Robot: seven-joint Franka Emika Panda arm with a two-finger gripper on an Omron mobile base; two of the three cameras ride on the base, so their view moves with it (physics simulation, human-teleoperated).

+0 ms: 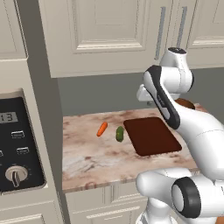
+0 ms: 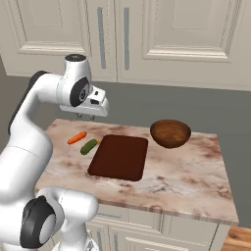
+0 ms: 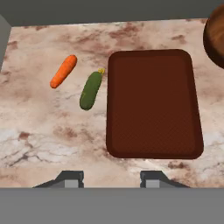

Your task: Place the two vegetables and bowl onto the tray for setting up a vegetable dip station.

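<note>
Two vegetables lie on the counter (image 3: 39, 131) just left of the empty tray (image 3: 153, 105): the cucumber (image 3: 91, 90) nearly touching its edge, the carrot (image 3: 64, 71) further left. Both point away from the gripper (image 3: 111, 178), leaning slightly right. It hovers high above, jaws apart and holding nothing. The bowl (image 2: 170, 133) sits right of the tray.

A rendered home kitchen is shown. Cream panelled wall cabinets (image 2: 162, 34) with long bar handles are seen at 12 o'clock over a marbled beige-brown counter (image 1: 92, 153); base cabinet fronts (image 2: 162, 230) are seen below at 6 o'clock. At 9 o'clock a black appliance panel (image 1: 17, 144) with a knob and digital display is seen, possibly an oven. A grey backsplash (image 2: 196, 105) is seen behind.
</note>
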